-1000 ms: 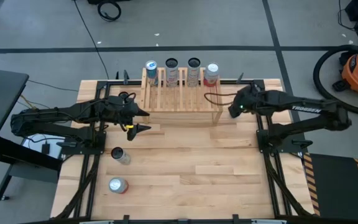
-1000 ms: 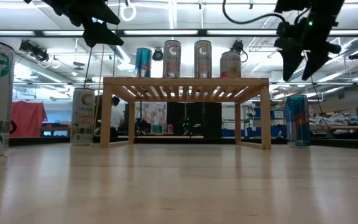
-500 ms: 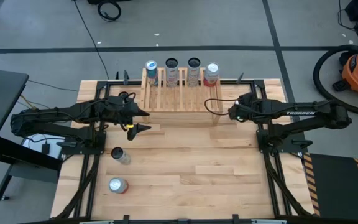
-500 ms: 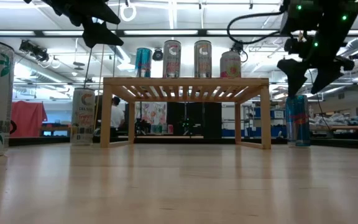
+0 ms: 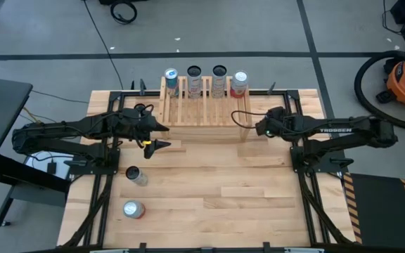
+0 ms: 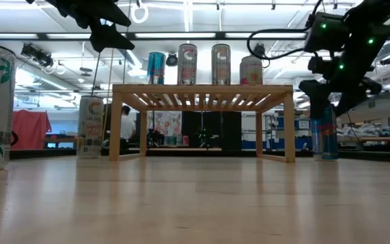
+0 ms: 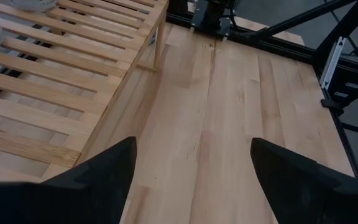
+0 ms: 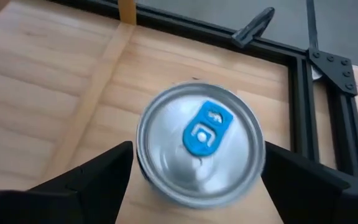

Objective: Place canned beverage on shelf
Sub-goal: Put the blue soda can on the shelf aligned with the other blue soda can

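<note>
Blue can (image 8: 199,146) stands upright on the table just right of the shelf (image 5: 204,105), near its front right leg. Right gripper (image 8: 194,177) straddles its top, fingers apparently not touching. Left gripper (image 7: 191,171) hangs open left of the shelf.

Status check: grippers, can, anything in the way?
Right gripper open, straddling blue-tab can, not gripped. Left gripper open, empty. Shelf holds four cans.

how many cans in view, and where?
7. Four on the shelf back row; one under the right gripper; two front-left on the table. None seems hidden.
</note>
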Available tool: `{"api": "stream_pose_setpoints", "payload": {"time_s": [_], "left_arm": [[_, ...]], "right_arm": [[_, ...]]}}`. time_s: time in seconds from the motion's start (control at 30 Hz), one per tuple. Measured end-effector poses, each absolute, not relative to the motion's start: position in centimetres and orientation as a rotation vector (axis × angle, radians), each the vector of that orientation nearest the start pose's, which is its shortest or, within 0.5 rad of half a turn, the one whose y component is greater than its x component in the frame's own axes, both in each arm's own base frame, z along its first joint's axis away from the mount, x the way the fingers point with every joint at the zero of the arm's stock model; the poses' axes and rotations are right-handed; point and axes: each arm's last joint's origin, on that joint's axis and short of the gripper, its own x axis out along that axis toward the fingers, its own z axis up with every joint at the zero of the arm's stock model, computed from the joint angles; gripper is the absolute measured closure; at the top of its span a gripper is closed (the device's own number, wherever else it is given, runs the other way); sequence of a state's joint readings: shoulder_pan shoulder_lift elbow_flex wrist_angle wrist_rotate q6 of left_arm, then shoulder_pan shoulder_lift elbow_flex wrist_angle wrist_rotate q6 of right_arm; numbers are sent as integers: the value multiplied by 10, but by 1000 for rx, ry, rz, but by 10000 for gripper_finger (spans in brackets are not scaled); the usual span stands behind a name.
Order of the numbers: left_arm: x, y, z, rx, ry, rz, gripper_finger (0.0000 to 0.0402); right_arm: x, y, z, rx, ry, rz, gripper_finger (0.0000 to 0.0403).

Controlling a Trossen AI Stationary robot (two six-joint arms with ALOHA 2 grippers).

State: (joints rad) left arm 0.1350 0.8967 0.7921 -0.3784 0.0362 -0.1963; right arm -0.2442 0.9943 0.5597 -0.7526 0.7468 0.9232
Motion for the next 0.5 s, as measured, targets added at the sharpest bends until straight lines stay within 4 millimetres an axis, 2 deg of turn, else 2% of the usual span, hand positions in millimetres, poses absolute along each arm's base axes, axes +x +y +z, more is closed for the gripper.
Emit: {"api": "stream_pose_setpoints", "payload": {"time_s": [0.17,0.37,0.5], "left_arm": [[189,25,299,-232,471,143,83],[189,25,299,-235,471,144,83],[189,25,299,-234,471,144,83]], "right_arm": [[150,-61,188,439,662,-1295,88],[150,-60,187,414,695,-1255,162],[151,-58,187,385,716,-1230,164]]}}
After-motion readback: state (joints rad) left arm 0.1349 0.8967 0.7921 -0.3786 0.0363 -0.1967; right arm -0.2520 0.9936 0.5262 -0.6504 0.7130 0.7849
